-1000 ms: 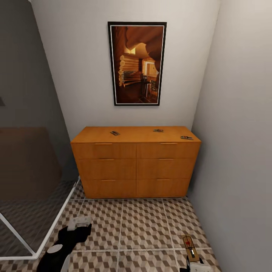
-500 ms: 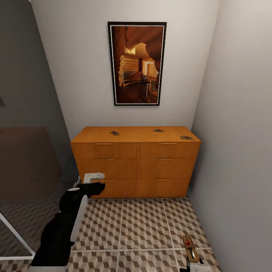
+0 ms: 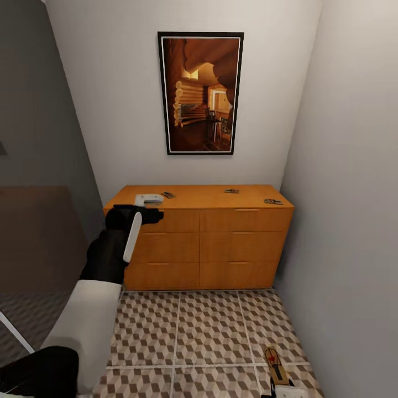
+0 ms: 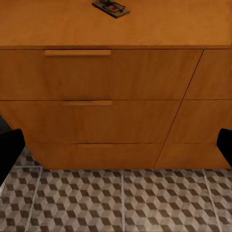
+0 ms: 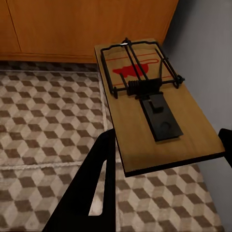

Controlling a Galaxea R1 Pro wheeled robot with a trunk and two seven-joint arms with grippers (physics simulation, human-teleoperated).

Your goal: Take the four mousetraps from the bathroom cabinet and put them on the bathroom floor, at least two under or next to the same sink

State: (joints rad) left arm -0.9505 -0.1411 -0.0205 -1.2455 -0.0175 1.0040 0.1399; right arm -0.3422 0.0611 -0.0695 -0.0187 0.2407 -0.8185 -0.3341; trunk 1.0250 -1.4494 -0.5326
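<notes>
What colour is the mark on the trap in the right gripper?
Red, on the mousetrap; clearest in the right wrist view.

The right gripper (image 3: 283, 391) is cut off at the head view's bottom edge, so only its top and the mousetrap in it (image 3: 275, 365) show. Three mousetraps on the cabinet (image 3: 199, 237) (tiny specks up there) are too small to read, and the left gripper (image 3: 148, 200) perhaps hides part of the nearest (image 3: 167, 194).

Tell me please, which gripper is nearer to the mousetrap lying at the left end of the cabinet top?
Left. The left gripper is raised to the cabinet top, just beside that mousetrap. The right gripper is low over the floor, shut on another mousetrap.
</notes>
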